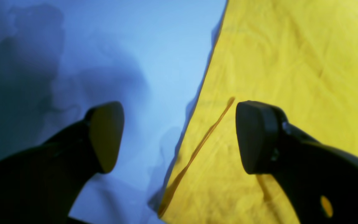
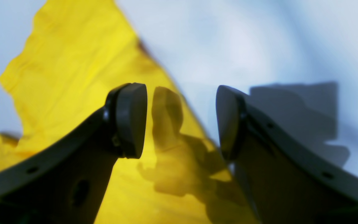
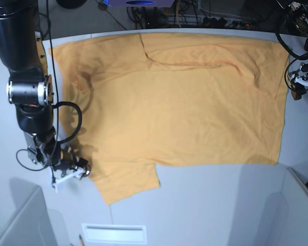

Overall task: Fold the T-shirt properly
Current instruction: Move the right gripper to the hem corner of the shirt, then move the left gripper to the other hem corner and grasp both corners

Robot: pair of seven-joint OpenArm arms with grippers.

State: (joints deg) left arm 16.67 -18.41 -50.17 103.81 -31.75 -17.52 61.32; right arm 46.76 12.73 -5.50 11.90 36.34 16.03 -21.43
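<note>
Both pincers gape; T-shirt [image 3: 174, 107] flat.

Large plain light-orange short-sleeved cotton T-shirt [image 3: 169, 107], spread flat and unfolded on the pale grey table.

The body lies sideways in the base view, filling most of the tabletop; the straight hem runs down the right side; one short sleeve [image 3: 126, 180] juts toward the near edge at lower left; the other sleeve lies along the far edge at upper left; the fabric is lightly wrinkled, with a long crease across the upper middle; the wrist views show it as bright yellow cloth [image 1: 291, 77] [image 2: 73, 77] with a straight edge against the table; no print shows on the upward side.
</note>
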